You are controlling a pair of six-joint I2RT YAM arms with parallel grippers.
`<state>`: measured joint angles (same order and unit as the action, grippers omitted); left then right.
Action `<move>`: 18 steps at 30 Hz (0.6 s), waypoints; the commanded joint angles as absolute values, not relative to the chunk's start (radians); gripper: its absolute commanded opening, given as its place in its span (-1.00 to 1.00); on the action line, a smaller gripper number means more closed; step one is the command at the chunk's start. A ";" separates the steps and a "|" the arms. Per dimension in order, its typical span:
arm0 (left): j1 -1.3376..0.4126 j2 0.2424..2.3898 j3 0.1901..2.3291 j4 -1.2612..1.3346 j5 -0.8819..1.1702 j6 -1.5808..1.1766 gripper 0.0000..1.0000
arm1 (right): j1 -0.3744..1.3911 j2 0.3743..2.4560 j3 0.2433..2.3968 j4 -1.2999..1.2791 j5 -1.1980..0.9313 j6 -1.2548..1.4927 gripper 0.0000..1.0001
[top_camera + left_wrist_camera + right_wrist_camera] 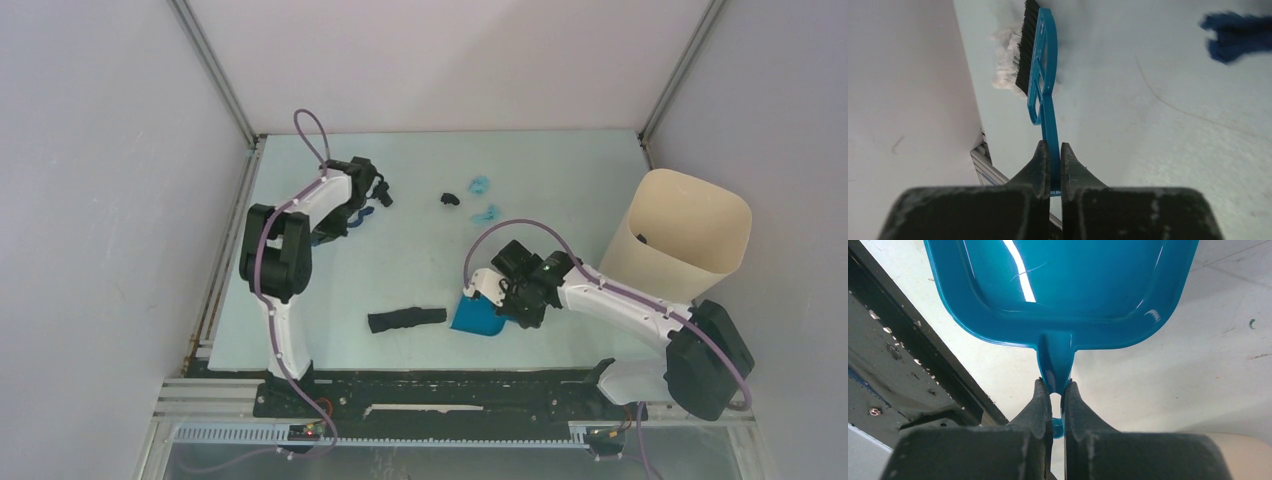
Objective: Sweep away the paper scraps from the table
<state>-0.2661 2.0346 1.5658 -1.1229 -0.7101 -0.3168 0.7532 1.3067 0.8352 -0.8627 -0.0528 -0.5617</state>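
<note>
Brush point(1040, 65) in the left gripper point(1050, 167), jaws pinched tight on its thin blue handle, bristles touching a white scrap point(1004, 62) close to the left edge of the table point(1158, 150); on the other side the right gripper point(1053, 397) is clamped on the stub handle of the dustpan point(1063, 285), near the front edge, and we see nothing in it; the paper scraps are spread out: two light blue scraps point(481, 185) and a black scrap point(451, 199) toward the back middle, a long dark strip point(405, 320) just beside the pan; brush and pan are well apart, so we'd want them closer before any real sweep; we'd keep the bristles low and drag in short, gentle strokes, since light paper will likely flick away; we'd press the pan's lip flat so nothing slides under; the bin point(690, 235) stands to the right for emptying
</note>
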 commanded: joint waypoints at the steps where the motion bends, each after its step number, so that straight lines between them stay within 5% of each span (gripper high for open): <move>1: -0.356 1.905 1.532 -1.113 -0.458 -0.352 -1.00 | 0.762 1.280 0.809 -0.862 -0.008 -0.558 -1.00; 18: -0.780 1.717 1.583 -1.090 -0.016 -0.424 -1.00 | 0.787 1.350 0.751 -0.850 0.076 -0.559 -1.00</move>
